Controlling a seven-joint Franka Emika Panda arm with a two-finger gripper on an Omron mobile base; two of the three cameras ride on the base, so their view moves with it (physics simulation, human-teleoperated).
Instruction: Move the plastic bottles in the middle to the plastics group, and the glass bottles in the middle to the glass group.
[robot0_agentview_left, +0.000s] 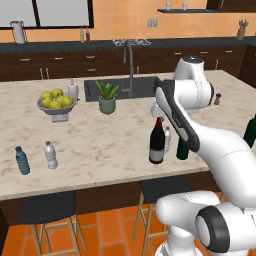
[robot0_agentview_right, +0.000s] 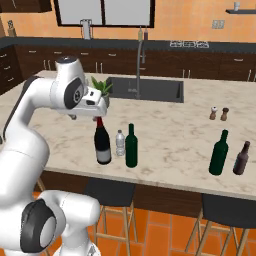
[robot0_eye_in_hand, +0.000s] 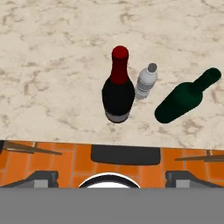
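A marble desk (robot0_agentview_left: 100, 145) is filling the left base view, the wine bottle (robot0_agentview_left: 157, 142) standing centre-right. In the right base view it is standing lower-centre. In the hand view, open fingers (robot0_eye_in_hand: 112, 178) are hovering below it, seemingly lining up.

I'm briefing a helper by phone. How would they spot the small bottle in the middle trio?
On the marble island, near its front edge, three bottles stand together. Between the black wine bottle and the green bottle is the plastic bottle: shortest, clear, grey-capped.
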